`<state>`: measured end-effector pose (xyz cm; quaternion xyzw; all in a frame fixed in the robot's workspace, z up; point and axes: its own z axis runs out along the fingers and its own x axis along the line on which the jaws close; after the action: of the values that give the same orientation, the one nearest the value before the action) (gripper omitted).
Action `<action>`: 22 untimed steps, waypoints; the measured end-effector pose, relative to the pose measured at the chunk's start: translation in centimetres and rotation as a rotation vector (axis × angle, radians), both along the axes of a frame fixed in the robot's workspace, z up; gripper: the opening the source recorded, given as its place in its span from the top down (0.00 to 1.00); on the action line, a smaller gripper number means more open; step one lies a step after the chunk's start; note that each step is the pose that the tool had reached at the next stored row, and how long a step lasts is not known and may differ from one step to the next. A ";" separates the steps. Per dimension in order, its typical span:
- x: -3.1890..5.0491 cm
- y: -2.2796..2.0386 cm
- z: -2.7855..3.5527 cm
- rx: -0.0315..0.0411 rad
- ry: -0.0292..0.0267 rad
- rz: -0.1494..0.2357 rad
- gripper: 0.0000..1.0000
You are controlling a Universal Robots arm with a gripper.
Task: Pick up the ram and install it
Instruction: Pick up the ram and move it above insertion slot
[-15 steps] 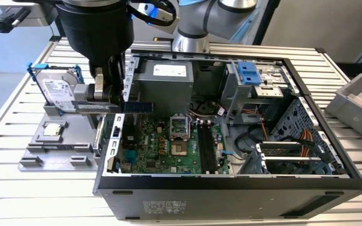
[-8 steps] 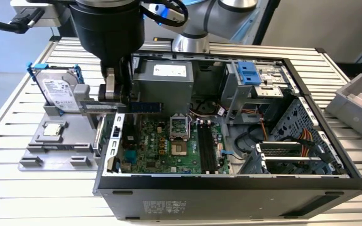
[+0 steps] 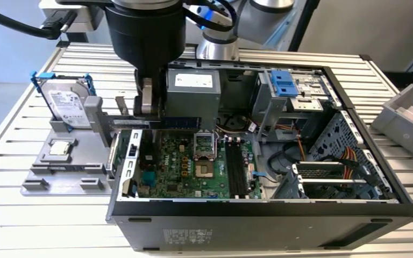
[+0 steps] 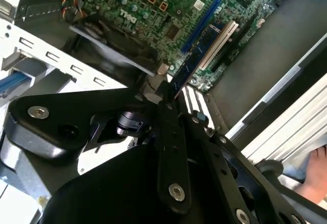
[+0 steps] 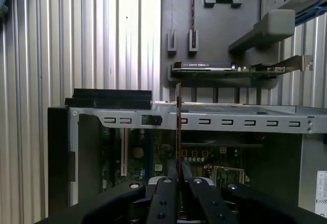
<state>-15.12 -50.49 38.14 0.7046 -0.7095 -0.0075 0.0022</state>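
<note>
My gripper [image 3: 149,112] is shut on the ram [image 3: 180,122], a thin blue-green stick held on edge above the far left part of the green motherboard [image 3: 181,169] inside the open computer case [image 3: 264,212]. In the second wrist view the ram [image 4: 199,50] reaches out from the gripper [image 4: 164,89] over the board. The first wrist view shows the ram [image 5: 178,127] edge-on, rising from the gripper [image 5: 179,177]. The long black memory slots [image 3: 236,173] lie further toward the exterior view's right, apart from the ram.
A grey fixture plate [image 3: 63,180] at the exterior view's left carries a hard drive with blue rails [image 3: 66,105] and a processor [image 3: 61,148]. An expansion card [image 5: 225,68] stands in it. A grey bin [image 3: 407,115] sits at the right. Cables and a drive cage [image 3: 292,91] crowd the case.
</note>
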 end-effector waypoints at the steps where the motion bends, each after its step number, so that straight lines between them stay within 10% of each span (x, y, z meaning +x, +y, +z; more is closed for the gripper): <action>1: 0.24 0.00 0.00 0.0000 0.0001 0.000 1.00; 22: 5.01 0.00 0.00 -0.0001 0.0012 0.000 1.00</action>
<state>-10.11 -50.49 38.14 0.7047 -0.7094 -0.0079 0.0026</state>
